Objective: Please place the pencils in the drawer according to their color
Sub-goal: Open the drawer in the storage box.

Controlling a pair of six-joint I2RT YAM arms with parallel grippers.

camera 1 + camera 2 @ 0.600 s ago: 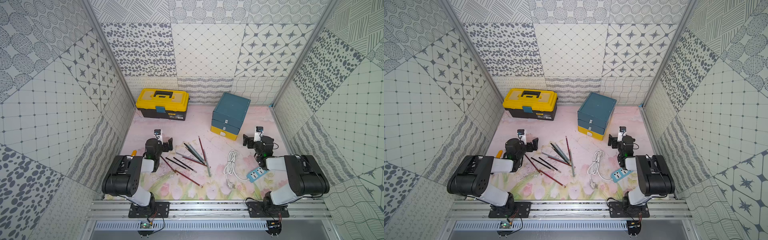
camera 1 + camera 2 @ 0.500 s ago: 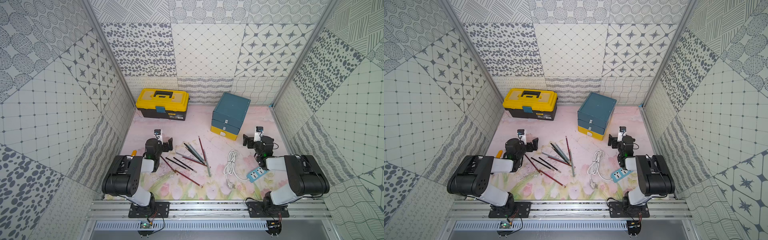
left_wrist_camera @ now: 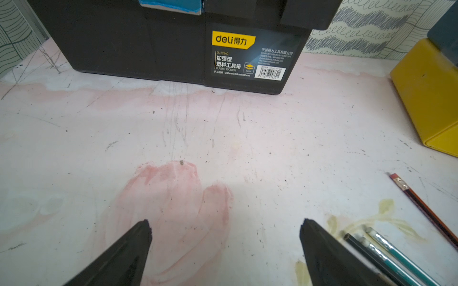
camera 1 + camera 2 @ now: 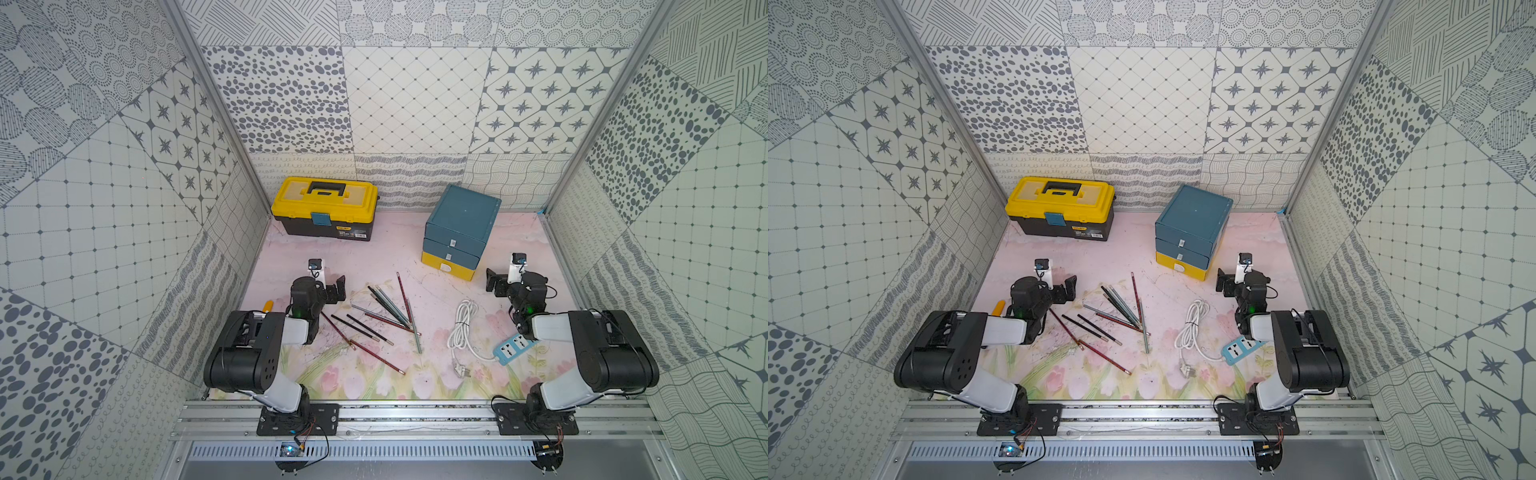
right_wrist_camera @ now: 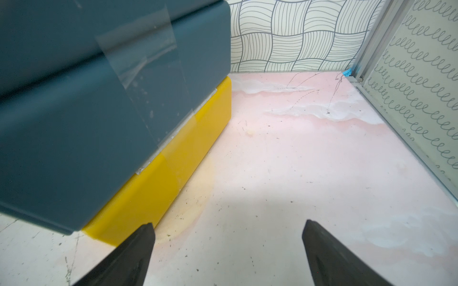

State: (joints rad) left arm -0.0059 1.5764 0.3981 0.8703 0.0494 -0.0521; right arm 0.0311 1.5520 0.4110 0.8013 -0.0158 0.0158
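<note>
Several pencils [image 4: 386, 316] [image 4: 1117, 318], dark red, grey-teal and black, lie scattered on the pink mat in the middle. The teal drawer [image 4: 461, 232] [image 4: 1192, 228] with its yellow lowest tier stands at the back right, all three tiers pushed in. My left gripper [image 4: 328, 286] [image 3: 226, 221] is open and empty over bare mat, just left of the pencils; teal ones [image 3: 386, 250] and a red one [image 3: 421, 205] lie beside one finger. My right gripper [image 4: 505, 282] [image 5: 228, 222] is open and empty, right of the drawer [image 5: 99, 99], near its yellow corner.
A yellow-and-black toolbox [image 4: 324, 208] [image 3: 173, 42] stands at the back left. A coiled white cable [image 4: 461, 328] with a blue power strip [image 4: 513, 347] lies front right. An orange-yellow tool [image 4: 268, 306] pokes out beside the left arm. Patterned walls enclose three sides.
</note>
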